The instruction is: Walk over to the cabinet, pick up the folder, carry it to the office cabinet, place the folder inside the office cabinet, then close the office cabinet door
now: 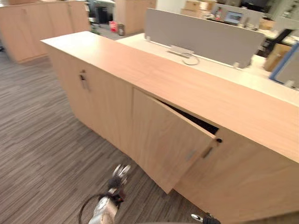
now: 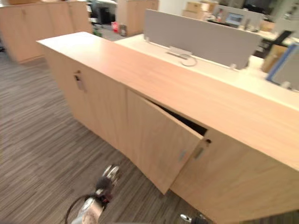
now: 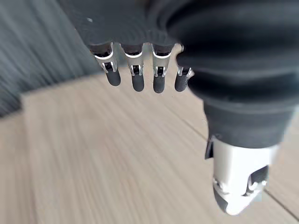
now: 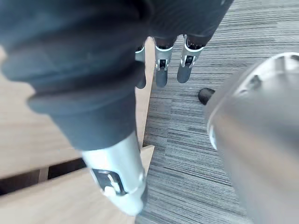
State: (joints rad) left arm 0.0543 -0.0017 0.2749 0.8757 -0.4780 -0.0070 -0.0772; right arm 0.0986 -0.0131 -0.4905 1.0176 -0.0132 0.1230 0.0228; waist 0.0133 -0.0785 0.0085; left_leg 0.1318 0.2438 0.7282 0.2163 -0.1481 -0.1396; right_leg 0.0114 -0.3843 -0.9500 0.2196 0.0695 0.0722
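Grey striped floor (image 1: 37, 140) runs along the left, in front of a long wooden cabinet (image 1: 154, 74). The cabinet's leftmost door is flush, with a lock (image 1: 83, 80) near its top. Low in the eye views, the left hand (image 1: 119, 175) hangs over the floor, below and to the left of the ajar door (image 1: 168, 140) and apart from it. In its wrist view the fingers (image 3: 138, 79) are straight, the thumb (image 3: 236, 191) stands off to one side, and nothing is held. Pale wood lies past the fingertips; I cannot tell whether they touch it.

The door's left edge meets the cabinet front while its right edge stands out, leaving a dark gap (image 1: 198, 122) along the top and right side. What lies inside cannot be made out. Neither hand has the folder, and I cannot tell where it is.

Further right, at the bottom edge below the door's free corner, is the right hand (image 4: 161, 70). Its fingers hang loose and nearly straight over the floor — empty — with the door's edge just beside them. Behind the cabinet's right half stands a grey screen (image 1: 201, 35) on a pale desk.
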